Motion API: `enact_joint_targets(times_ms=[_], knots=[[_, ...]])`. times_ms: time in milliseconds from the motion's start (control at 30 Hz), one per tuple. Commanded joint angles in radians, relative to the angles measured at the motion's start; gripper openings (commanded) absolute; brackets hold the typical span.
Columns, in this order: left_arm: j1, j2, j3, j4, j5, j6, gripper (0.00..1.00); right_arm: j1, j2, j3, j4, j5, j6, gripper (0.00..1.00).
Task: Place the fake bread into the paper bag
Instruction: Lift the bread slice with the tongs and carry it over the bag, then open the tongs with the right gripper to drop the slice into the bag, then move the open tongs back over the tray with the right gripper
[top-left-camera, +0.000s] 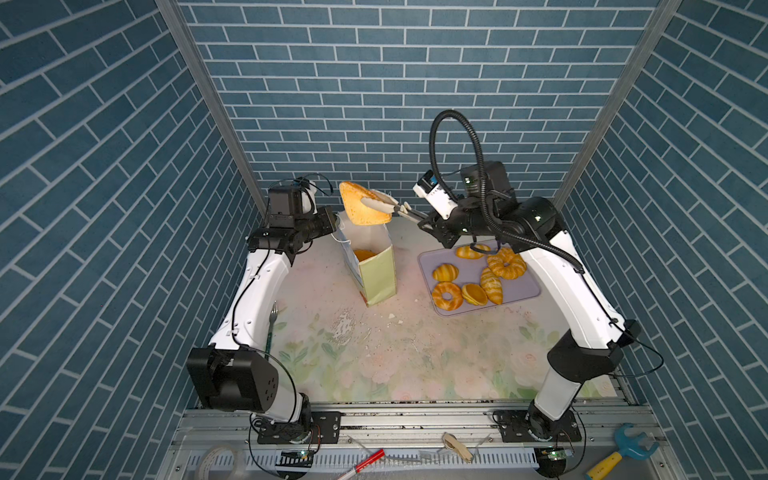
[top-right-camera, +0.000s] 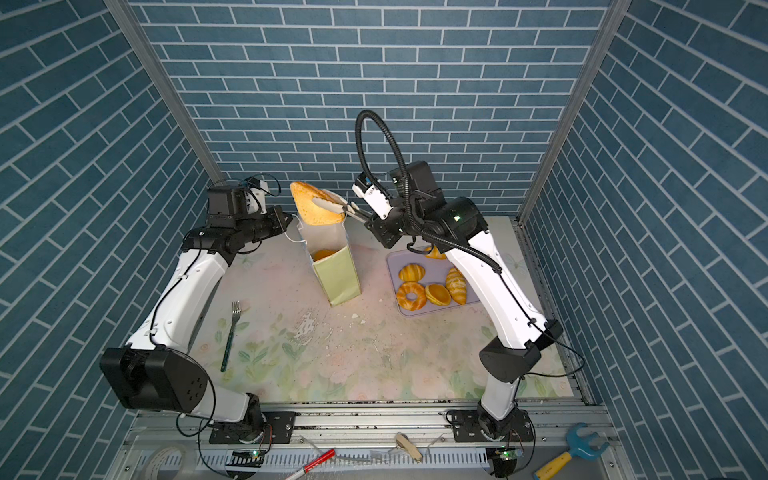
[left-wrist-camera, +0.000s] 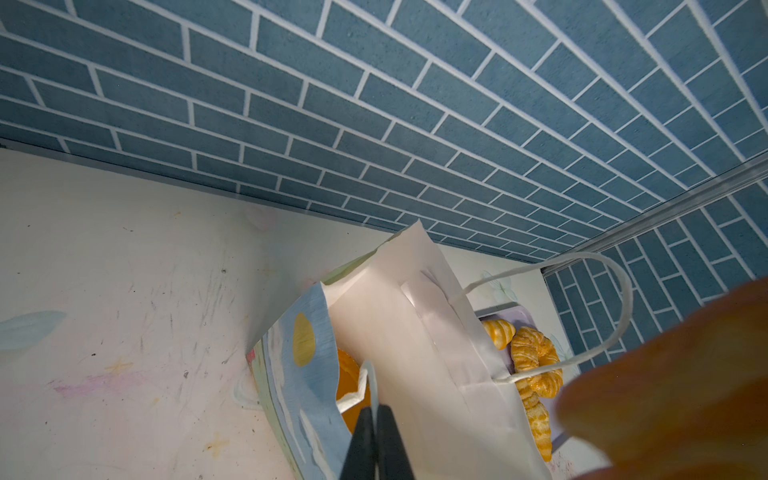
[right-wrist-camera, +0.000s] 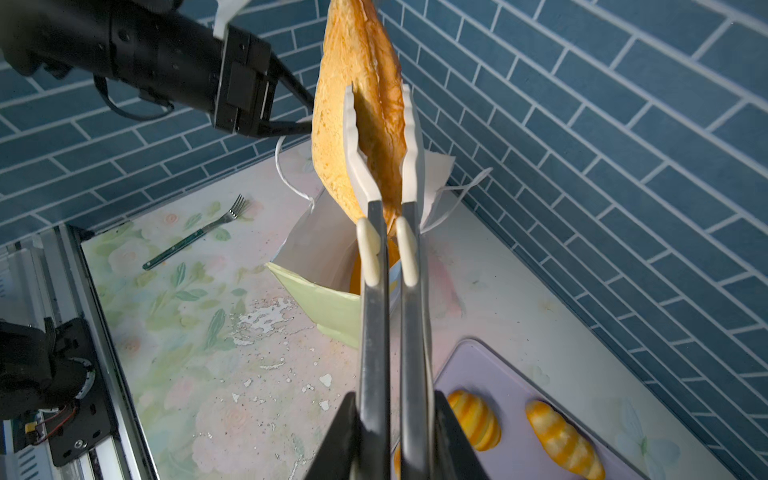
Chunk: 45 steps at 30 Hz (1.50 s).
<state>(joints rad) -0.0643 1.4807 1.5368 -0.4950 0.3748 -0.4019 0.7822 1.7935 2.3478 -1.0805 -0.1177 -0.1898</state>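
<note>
Tongs (right-wrist-camera: 390, 291) ran out from the right gripper (right-wrist-camera: 395, 440), whose black fingers were clamped on the steel handles. Their white tips squeezed the bread slice (right-wrist-camera: 357, 104), which was turned on edge.

Tallest on the table, the paper bag (top-left-camera: 376, 270) stood upright with its mouth open. The left gripper (left-wrist-camera: 376, 436) was closed on the bag's cord handle, apparently to hold the mouth wide. Near the bag but not touching it, the lavender tray (top-left-camera: 525, 289) lay flat on the right arm's side.

In both top views the bread slice hung just above the bag's mouth, toward its far rim, and was not yet inside.

Six pastries lay on the tray:
- a looped croissant (top-left-camera: 506, 262)
- a straight striped croissant (top-left-camera: 492, 286)
- a ring doughnut (top-left-camera: 447, 296)
- a striped bun (top-left-camera: 445, 272)
- a small round bun (top-left-camera: 473, 294)
- a striped roll (top-left-camera: 471, 251), partly behind the right arm

One orange piece (top-left-camera: 365, 254) lay inside the bag. A fork (top-right-camera: 230, 336) lay unused near the left arm.

By my reading, the job was early: one piece was bagged, a second was poised for the drop, and six were left to fetch. The slice looked broad against the narrow mouth, so it would likely have to go in edgewise.
</note>
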Motion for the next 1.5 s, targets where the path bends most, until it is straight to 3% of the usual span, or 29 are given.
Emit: enact_joint_targets(times_ms=[0, 267, 400, 567, 1000, 1467], knots=[[-0.006, -0.028, -0.015, 0.011, -0.016, 0.001, 0.03, 0.018, 0.02, 0.028, 0.018, 0.076, -0.056, 0.0], [-0.006, -0.04, -0.017, -0.003, -0.025, 0.005, 0.03, 0.035, 0.029, -0.041, 0.021, 0.126, -0.052, 0.02], [-0.006, -0.039, -0.008, -0.011, -0.02, 0.006, 0.03, 0.041, 0.025, -0.065, 0.016, 0.122, -0.049, 0.23], [-0.006, -0.042, -0.006, -0.025, -0.022, 0.017, 0.03, 0.041, 0.005, -0.07, 0.02, 0.136, -0.045, 0.32], [-0.006, -0.033, 0.014, -0.046, -0.015, 0.028, 0.03, 0.019, -0.056, -0.062, -0.002, 0.12, -0.003, 0.41], [-0.006, -0.028, 0.019, -0.042, 0.001, 0.029, 0.03, 0.016, -0.053, -0.024, 0.016, 0.114, 0.011, 0.41]])
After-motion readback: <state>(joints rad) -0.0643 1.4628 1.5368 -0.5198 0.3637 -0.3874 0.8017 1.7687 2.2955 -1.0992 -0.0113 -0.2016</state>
